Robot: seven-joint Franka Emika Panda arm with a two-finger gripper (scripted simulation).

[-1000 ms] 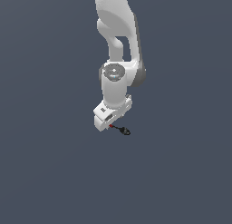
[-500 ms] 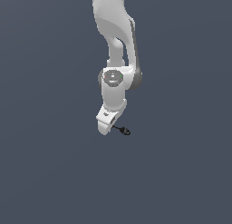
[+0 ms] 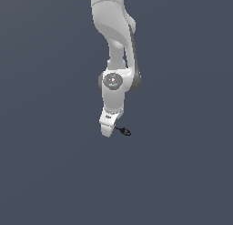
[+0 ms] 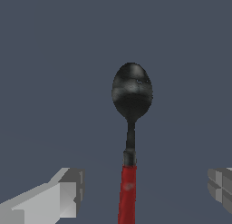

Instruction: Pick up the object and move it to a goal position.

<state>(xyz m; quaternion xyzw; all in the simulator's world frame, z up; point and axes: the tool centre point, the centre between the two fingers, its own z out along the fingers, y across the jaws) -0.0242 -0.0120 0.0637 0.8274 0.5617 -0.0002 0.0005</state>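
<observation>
The object is a tiny spoon with a black rounded head and a thin red handle. In the wrist view the handle runs between my two fingers, with a wide gap on each side. My gripper is open and nothing touches the pads. In the exterior view the white hand of the gripper sits low over the dark floor. The spoon's black head pokes out just to the exterior view's right of the hand, which hides the handle.
A flat, dark grey-blue floor surrounds the spoon. The white arm comes down from the top of the exterior view. No goal marker shows in either view.
The hand has dropped a little toward the floor and the arm's upper links have shifted. The spoon lies where it was.
</observation>
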